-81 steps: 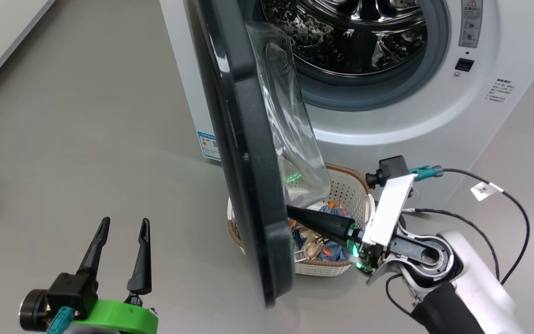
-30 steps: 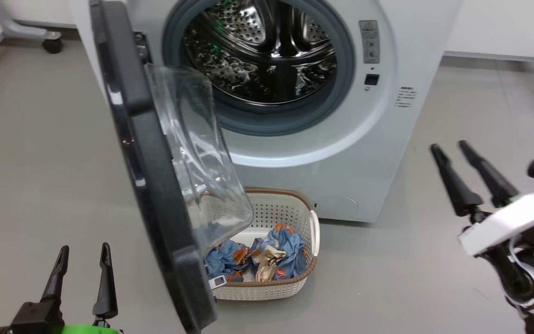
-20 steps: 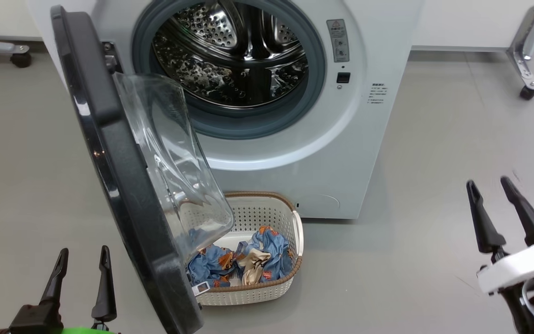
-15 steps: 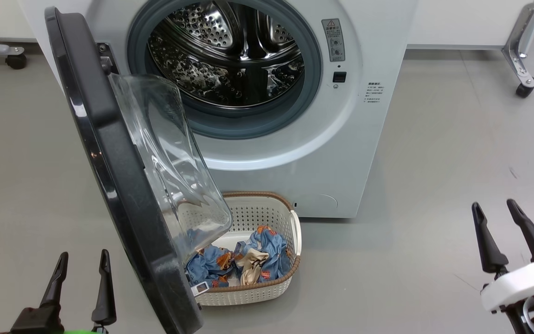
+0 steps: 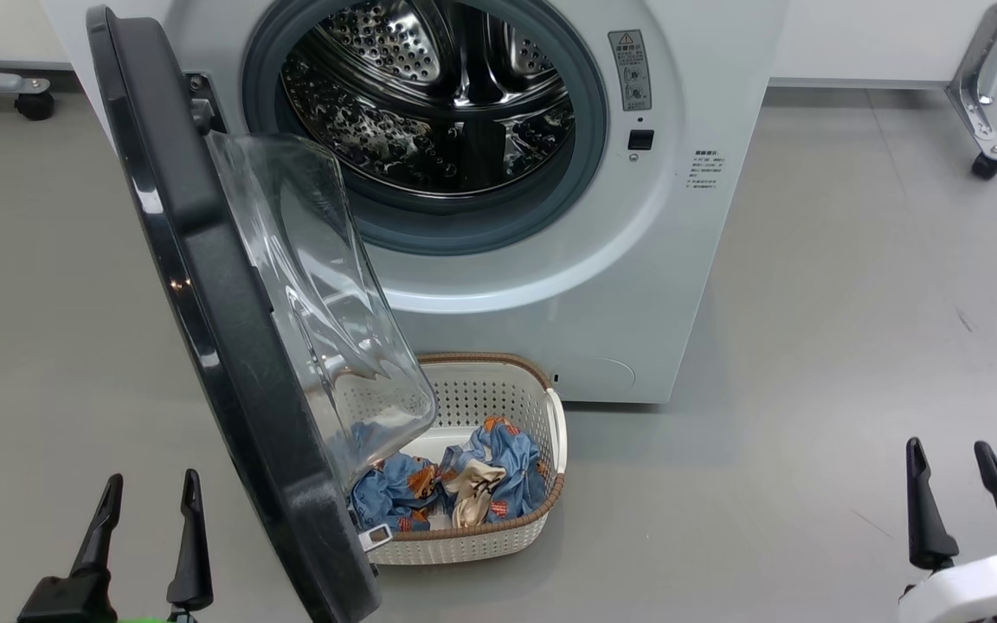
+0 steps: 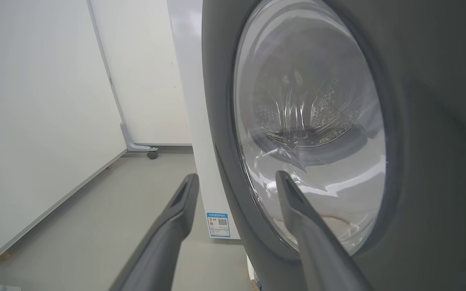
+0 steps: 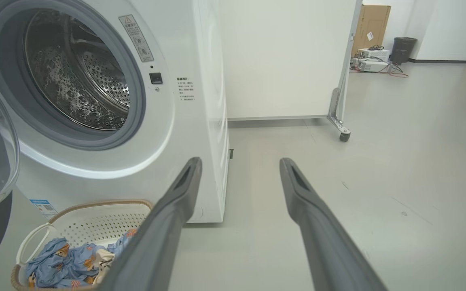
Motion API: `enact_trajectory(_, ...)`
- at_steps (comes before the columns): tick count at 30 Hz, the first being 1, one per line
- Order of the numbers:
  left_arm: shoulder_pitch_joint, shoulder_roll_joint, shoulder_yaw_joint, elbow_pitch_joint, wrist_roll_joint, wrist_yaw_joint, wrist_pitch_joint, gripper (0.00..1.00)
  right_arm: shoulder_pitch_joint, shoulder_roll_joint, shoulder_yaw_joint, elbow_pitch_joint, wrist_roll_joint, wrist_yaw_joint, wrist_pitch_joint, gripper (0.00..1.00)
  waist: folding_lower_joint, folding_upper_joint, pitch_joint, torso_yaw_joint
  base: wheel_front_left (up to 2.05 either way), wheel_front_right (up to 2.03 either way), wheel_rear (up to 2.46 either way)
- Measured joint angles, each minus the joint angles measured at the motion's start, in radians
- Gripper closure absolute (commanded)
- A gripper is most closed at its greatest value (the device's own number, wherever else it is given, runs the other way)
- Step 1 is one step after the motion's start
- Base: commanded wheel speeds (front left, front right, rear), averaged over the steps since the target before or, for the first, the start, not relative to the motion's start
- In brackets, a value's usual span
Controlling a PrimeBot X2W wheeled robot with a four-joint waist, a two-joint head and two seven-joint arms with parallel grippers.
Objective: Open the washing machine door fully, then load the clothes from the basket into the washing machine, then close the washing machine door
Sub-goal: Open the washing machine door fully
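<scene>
- Your left gripper (image 5: 152, 478) sits low on the left, fingers spread, holding nothing. The washing machine door (image 5: 230, 363) stands just to its right, swung out from the washing machine (image 5: 620, 285).
- The door has a glossy black ring and a bulging clear glass bowl.
- Your right gripper (image 5: 947, 448) is low on the right, fingers apart and empty, well apart from the basket (image 5: 498, 541).
- The basket is cream perforated plastic with a brown woven-look rim. It sits on the floor before the machine, partly under the door's glass.
- The clothes (image 5: 481, 472) are crumpled blue and cream fabric, lying in the basket.
- The drum (image 5: 429, 104) is shiny perforated steel.
</scene>
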Motion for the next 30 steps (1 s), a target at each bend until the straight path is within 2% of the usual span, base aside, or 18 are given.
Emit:
enact_trajectory(6,0.0,0.0,0.0,0.002,-0.001,0.0,0.0,0.0,0.051,0.04,-0.043,0.005,-0.048,0.0,0.0,0.0,0.0,0.0,0.006,0.003,0.0,0.0,0.0)
enact_trajectory(19,0.0,0.0,-0.005,0.013,-0.026,0.0,0.0,0.0,0.078,0.044,-0.072,0.037,-0.193,0.0,0.0,0.0,0.0001,0.0,0.006,0.014,0.0,0.0,0.0)
enact_trajectory(30,0.006,0.0,-0.005,0.03,-0.027,-0.002,0.0,0.0,0.078,0.072,-0.099,0.02,-0.238,0.012,0.0,0.0,0.0,0.0,-0.004,0.022,0.0,0.0,0.0)
